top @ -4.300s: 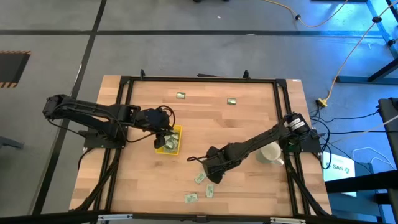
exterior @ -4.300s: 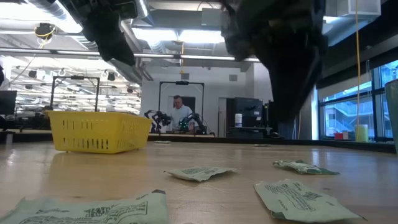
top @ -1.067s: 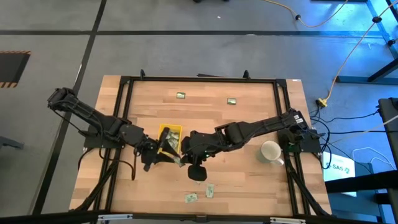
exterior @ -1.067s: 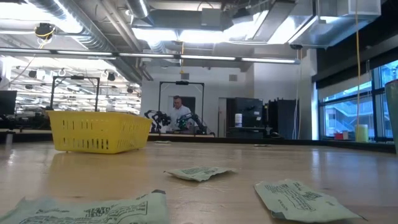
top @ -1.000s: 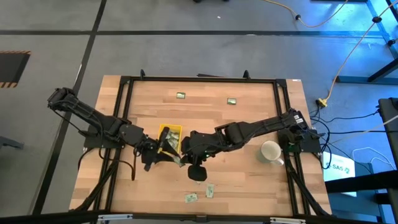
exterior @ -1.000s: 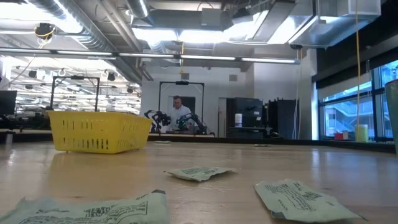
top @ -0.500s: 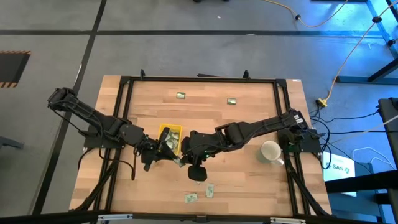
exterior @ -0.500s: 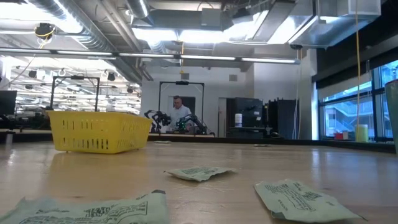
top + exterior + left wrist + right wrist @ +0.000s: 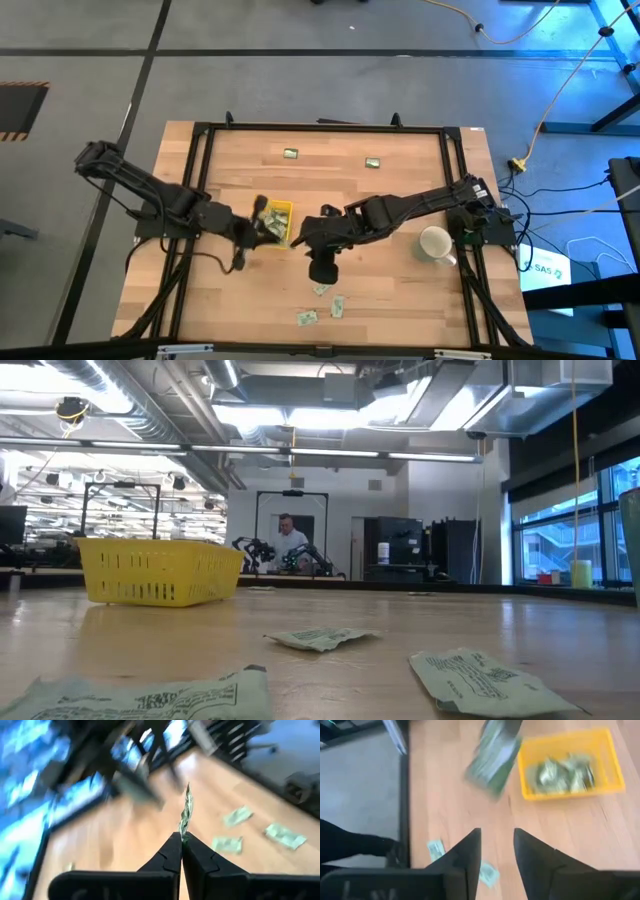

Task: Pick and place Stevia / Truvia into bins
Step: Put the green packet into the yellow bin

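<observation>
Beside ribbed yellow tray (image 9: 276, 219), flat paper sachet (image 9: 186, 811) pinched

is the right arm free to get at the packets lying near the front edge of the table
Probably yes. The right gripper is open and empty, and it hangs just behind the loose packets with bare table between them. The left gripper is off by the yellow tray.

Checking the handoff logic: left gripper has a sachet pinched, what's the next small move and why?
Probably carry the left gripper the last bit over the yellow tray and open there. Its fingers are shut on a sachet held on edge, and from above it sits right beside the tray, which already holds sachets. The right gripper is open and empty, so nothing else needs finishing first.
</observation>
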